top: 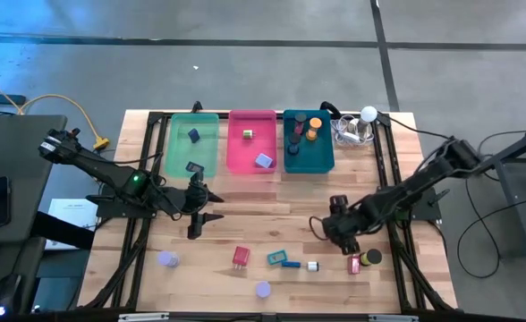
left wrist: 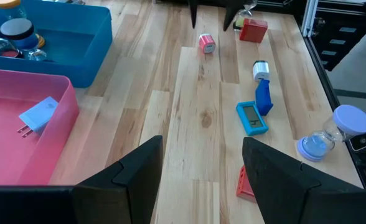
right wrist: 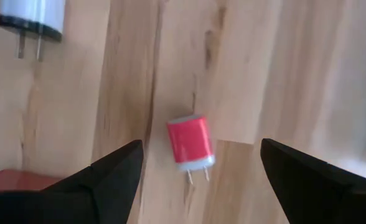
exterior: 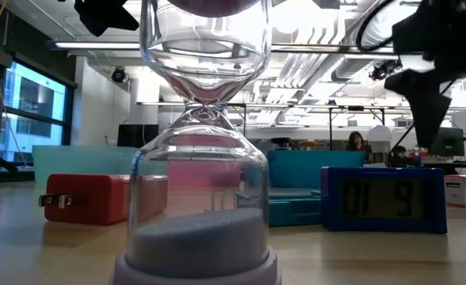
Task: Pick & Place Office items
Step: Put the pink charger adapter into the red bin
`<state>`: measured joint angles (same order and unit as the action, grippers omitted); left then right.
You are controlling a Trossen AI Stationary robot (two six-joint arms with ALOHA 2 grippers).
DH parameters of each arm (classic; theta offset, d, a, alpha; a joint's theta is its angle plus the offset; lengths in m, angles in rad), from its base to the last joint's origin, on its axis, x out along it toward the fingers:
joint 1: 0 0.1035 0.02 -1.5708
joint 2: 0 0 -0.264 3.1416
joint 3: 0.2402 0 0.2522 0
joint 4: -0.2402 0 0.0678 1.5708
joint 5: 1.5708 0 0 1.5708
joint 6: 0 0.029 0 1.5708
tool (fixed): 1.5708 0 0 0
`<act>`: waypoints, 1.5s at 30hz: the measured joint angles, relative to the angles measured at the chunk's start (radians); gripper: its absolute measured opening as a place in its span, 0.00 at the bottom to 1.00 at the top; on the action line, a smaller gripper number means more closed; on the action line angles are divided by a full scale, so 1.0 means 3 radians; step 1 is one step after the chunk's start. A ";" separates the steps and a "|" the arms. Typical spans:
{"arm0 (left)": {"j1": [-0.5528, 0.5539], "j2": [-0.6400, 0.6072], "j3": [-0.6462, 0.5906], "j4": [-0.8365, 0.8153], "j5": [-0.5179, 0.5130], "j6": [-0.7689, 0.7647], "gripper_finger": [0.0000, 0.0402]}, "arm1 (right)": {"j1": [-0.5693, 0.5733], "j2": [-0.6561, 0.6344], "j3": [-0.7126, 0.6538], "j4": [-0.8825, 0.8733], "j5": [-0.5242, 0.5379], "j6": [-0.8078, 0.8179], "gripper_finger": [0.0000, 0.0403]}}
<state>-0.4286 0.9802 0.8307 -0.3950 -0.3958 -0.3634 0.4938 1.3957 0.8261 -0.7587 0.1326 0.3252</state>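
My right gripper (right wrist: 200, 144) is open and hovers over the table's right half (top: 342, 234). Its fingers stand on either side of a small red plug (right wrist: 190, 142) that lies flat on the wood, and they do not touch it. The left wrist view shows this plug (left wrist: 206, 42) too. A white plug (top: 312, 266), a blue piece (top: 290, 265), a teal clock (top: 276, 258), a red block (top: 241, 258), another red piece (top: 354, 263), a dark cap (top: 371, 257) and two lavender hourglasses (top: 262, 289) (top: 166, 259) lie along the near side. My left gripper (top: 202, 215) is open over bare wood near the trays.
Green (top: 175, 154), pink (top: 245, 156) and teal (top: 321, 165) trays stand side by side at the far edge, each holding a few pieces. A white ball with cables (top: 369, 114) sits at the far right corner. One hourglass (exterior: 201, 158) fills the low view.
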 joint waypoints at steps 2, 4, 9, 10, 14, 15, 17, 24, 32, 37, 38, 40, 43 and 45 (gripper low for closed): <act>0.0000 0.0000 0.0000 0.0000 0.0000 0.0000 0.53 | 0.0021 0.0134 0.0000 0.0034 -0.0010 -0.0046 0.78; 0.0000 0.0000 0.0000 0.0000 -0.0001 0.0000 0.53 | 0.0024 0.0265 0.0000 0.0084 -0.0013 -0.0055 0.78; 0.0000 0.0000 0.0000 0.0000 -0.0001 0.0000 0.53 | 0.0020 0.0501 0.0000 0.0139 -0.0003 0.0070 0.78; 0.0000 0.0000 0.0000 0.0000 -0.0001 0.0000 0.53 | 0.0011 0.0539 0.0000 0.0134 -0.0003 0.0099 0.78; 0.0000 0.0000 -0.0001 0.0000 -0.0003 0.0000 0.53 | 0.0009 0.0646 0.0000 0.0137 -0.0014 0.0226 0.78; 0.0001 0.0000 0.0000 0.0003 -0.0003 0.0000 0.53 | 0.0007 0.0672 0.0000 0.0144 -0.0013 0.0228 0.78; 0.0004 0.0001 0.0000 0.0027 -0.0003 0.0000 0.53 | 0.0005 0.0718 0.0003 0.0163 -0.0025 0.0241 0.77; 0.0004 0.0001 -0.0001 0.0097 -0.0004 0.0027 0.53 | -0.0016 0.0765 0.0006 0.0222 -0.0133 0.0316 0.66; 0.0004 0.0130 -0.0001 0.0100 -0.0006 0.0052 0.53 | -0.0018 0.0772 0.0002 0.0296 -0.0306 0.0496 0.30; 0.0004 0.0317 -0.0001 0.0121 -0.0005 0.0114 0.53 | -0.0019 0.0772 0.0005 0.0505 -0.0353 0.0508 0.30; 0.0004 0.0359 -0.0001 0.0126 -0.0004 0.0116 0.53 | -0.0019 0.0773 0.0004 0.0525 -0.0357 0.0512 0.30; 0.0004 0.0444 -0.0001 0.0164 -0.0004 0.0117 0.53 | -0.0019 0.0777 0.0027 0.0538 -0.0356 0.0513 0.30; 0.0003 0.0579 -0.0001 0.0270 -0.0002 0.0121 0.53 | -0.0019 0.0787 0.0157 0.0514 -0.0350 0.0537 0.30; 0.0003 0.0655 -0.0001 0.0359 -0.0003 0.0137 0.53 | -0.0019 0.0783 0.0284 0.0492 -0.0330 0.0516 0.30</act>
<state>-0.4278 1.1766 0.8303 -0.2872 -0.3965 -0.3223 0.4881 1.6306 0.9114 -0.6110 0.0338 0.4801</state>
